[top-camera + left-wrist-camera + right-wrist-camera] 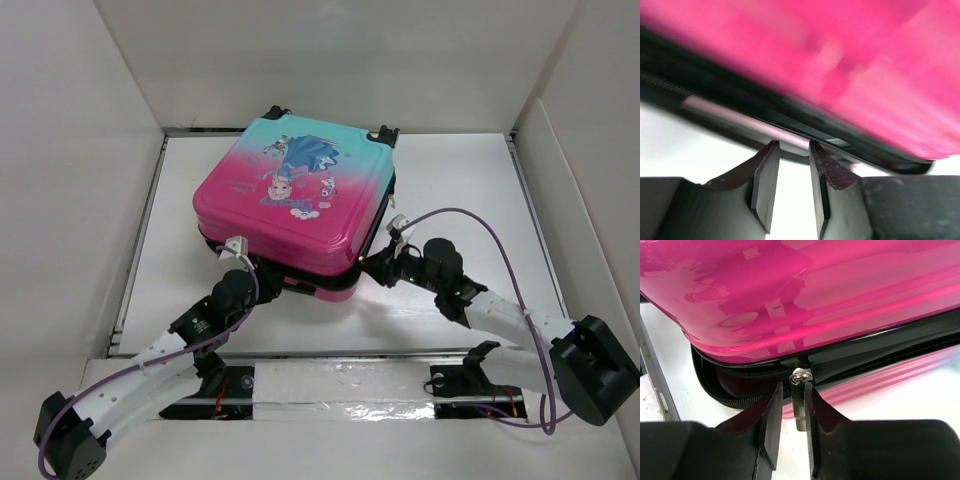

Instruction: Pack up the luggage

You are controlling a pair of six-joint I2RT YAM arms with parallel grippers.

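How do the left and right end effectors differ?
Grip: left end effector brackets nothing; right end effector brackets the zipper pull, clamping unclear. Place: left is at the suitcase's near-left edge, right at its right side. Shared: both narrowly parted, at the black seam.

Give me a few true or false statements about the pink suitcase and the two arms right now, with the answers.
1. The luggage lies flat with its printed shell up. True.
2. The zipper pull sits between the right fingers. True.
3. The zipper is closed all the way round. False: in the right wrist view it gapes open at the corner, left of the pull.
4. The left fingers grip a wheel. False: they stand apart at the black seam under the pink shell, with nothing between them.
5. The wheels face the arms. False: they are on the far edge.
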